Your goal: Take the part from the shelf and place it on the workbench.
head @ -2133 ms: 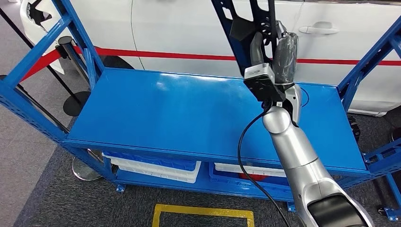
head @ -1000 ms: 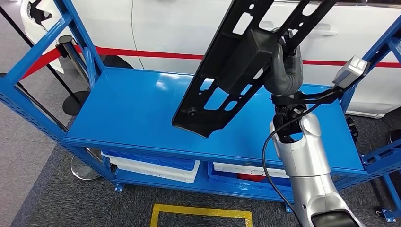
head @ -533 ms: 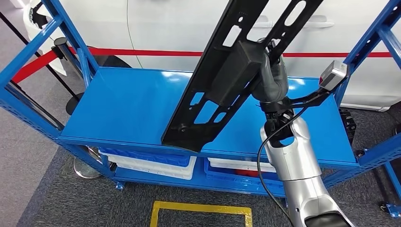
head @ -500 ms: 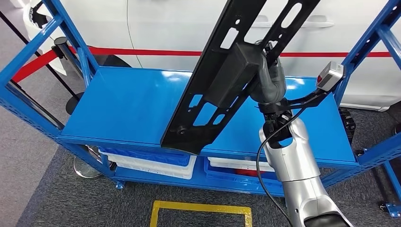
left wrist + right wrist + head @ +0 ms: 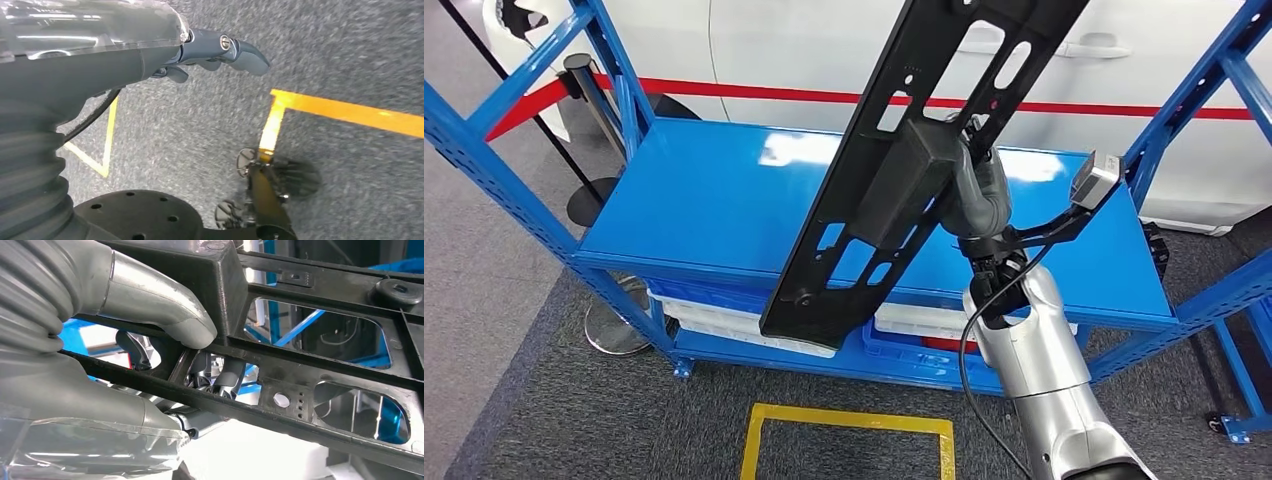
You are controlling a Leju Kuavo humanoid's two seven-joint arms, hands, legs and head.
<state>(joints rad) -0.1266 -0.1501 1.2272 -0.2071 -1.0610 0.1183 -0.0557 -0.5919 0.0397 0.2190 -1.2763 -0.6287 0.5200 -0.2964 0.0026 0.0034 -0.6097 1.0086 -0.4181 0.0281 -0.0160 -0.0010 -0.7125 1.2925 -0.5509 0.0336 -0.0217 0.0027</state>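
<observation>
Now | one part (image 5: 894,190) (black) | right hand (image 5: 976,185) grips it

Long black slotted part (image 5: 894,190), tilted steeply, held above the blue shelf (image 5: 714,210)

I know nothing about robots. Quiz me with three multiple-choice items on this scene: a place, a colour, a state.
1. Where is the long black slotted plastic part?
A. flat on the shelf
B. held up above the blue metal shelf
C. on the floor

2. What colour is the taped floor rectangle?
A. yellow
B. green
C. white

3. What is the right hand doing?
A. hanging free
B. gripping the part
C. pressing the shelf

Answers: 1 B, the part slants clear of the shelf top. 2 A, the tape outline is yellow. 3 B, its fingers wrap the part's bars.
</observation>
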